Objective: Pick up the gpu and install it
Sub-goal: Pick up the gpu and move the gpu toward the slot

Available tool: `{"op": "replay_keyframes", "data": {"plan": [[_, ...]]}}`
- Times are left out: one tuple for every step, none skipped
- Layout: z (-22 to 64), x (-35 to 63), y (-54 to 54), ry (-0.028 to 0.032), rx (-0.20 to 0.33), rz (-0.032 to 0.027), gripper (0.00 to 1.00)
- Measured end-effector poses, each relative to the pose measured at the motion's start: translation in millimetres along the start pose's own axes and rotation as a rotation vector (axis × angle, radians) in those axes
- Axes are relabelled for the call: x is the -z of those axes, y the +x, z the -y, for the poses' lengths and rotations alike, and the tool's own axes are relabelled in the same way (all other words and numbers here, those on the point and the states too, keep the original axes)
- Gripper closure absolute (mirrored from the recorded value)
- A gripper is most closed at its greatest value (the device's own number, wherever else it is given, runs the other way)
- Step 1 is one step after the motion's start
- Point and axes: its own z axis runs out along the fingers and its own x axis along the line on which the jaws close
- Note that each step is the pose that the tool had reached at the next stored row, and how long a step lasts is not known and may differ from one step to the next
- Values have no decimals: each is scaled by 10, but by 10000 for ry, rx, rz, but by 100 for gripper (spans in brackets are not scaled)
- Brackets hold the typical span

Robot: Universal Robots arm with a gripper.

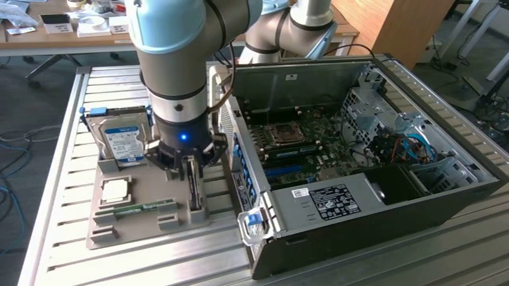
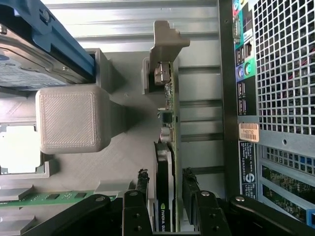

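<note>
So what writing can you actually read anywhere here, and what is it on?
"NVIDIA QU", cut off by the picture's edge: on the black face of the gpu.
Small sticker on the computer case: a printed code, too blurred to read.
Blue-white label on the hard drive: too small to read.
Power supply label: too small to read.

Robotics lab, I'd say. I'm working over a ribbed aluminium-profile bench [image 1: 159, 268]; opened black steel PC tower [image 1: 382, 233] on the exterior view's right, grey 3D-printed parts fixture [image 1: 135, 233] on its left. Far back: cluttered wooden desk [image 1: 24, 39], loose cables [image 1: 14, 140] on the floor [image 1: 40, 113].
</note>
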Motion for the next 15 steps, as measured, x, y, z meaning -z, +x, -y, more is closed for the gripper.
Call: {"op": "replay_keyframes", "data": {"plan": [[1, -11, 0, 1, 0, -1, 58], [1, -23, 1, 0, 0, 0, 58], [2, -32, 1, 1, 0, -1, 58], [3, -39, 1, 1, 0, -1, 58], [3, -46, 1, 1, 0, -1, 58], [3, -51, 1, 1, -1, -1, 58], [3, -57, 1, 1, -1, -1, 58], [1, -62, 2, 1, -2, -1, 58], [-1, -66, 2, 2, -1, -2, 58], [-5, -70, 3, 1, -2, -1, 58], [-11, -73, 4, 2, -2, -1, 58], [-19, -76, 4, 1, -1, -1, 58], [-27, -78, 5, 1, -2, -1, 58], [-33, -80, 5, 0, -1, 0, 58], [-34, -84, 4, 0, 0, 0, 58]]}}
